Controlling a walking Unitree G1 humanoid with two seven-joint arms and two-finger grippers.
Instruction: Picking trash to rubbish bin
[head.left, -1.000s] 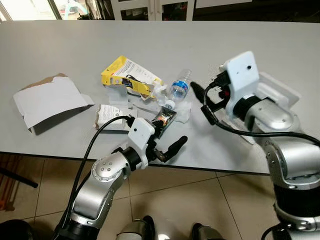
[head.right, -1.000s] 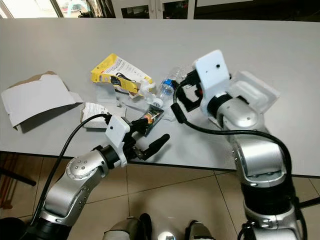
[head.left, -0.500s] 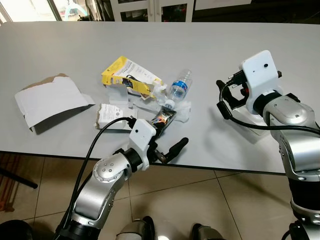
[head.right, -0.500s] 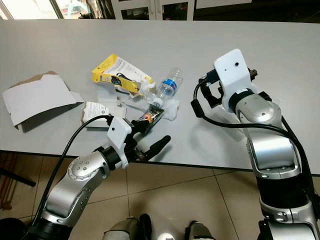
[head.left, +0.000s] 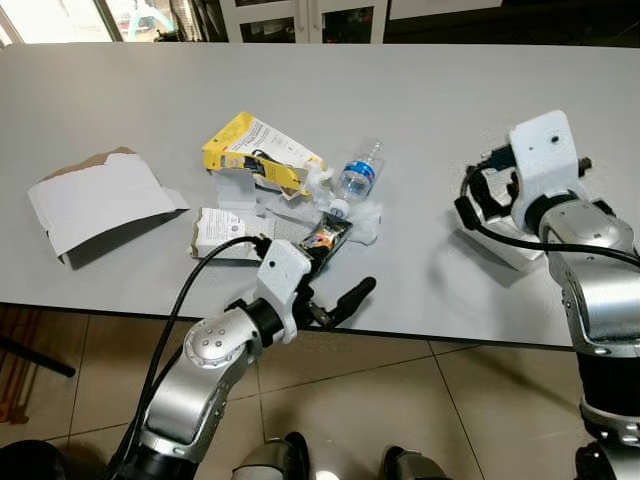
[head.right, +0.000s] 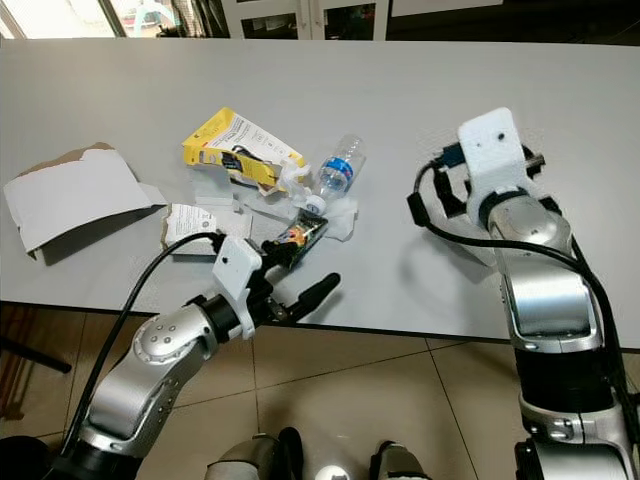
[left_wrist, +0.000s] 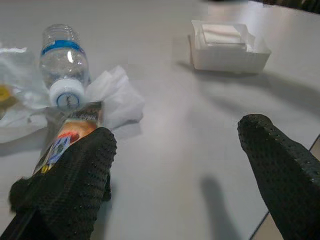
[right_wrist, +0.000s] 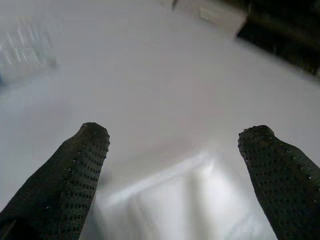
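Note:
Trash lies in a heap mid-table: a yellow-and-white packet (head.left: 255, 150), a clear plastic bottle (head.left: 358, 175) on its side, white tissue (left_wrist: 117, 92) and a dark snack wrapper (head.left: 327, 235). My left gripper (head.left: 335, 272) is open at the table's front edge. One of its fingers (left_wrist: 65, 185) is at the wrapper's (left_wrist: 70, 132) near end; the other is over the table just inside the edge. A white foam tray (right_wrist: 170, 200) sits at the right, and my right gripper (right_wrist: 175, 165) hovers open just above it with nothing between its fingers.
A torn grey cardboard box (head.left: 100, 200) lies at the left of the table, a small white carton (head.left: 222, 230) beside the heap. The grey table (head.left: 420, 110) stretches bare behind and between heap and tray. Tiled floor (head.left: 400, 400) shows below the front edge.
My right arm has swung to the right, from beside the bottle to over the white tray. The left arm has hardly moved.

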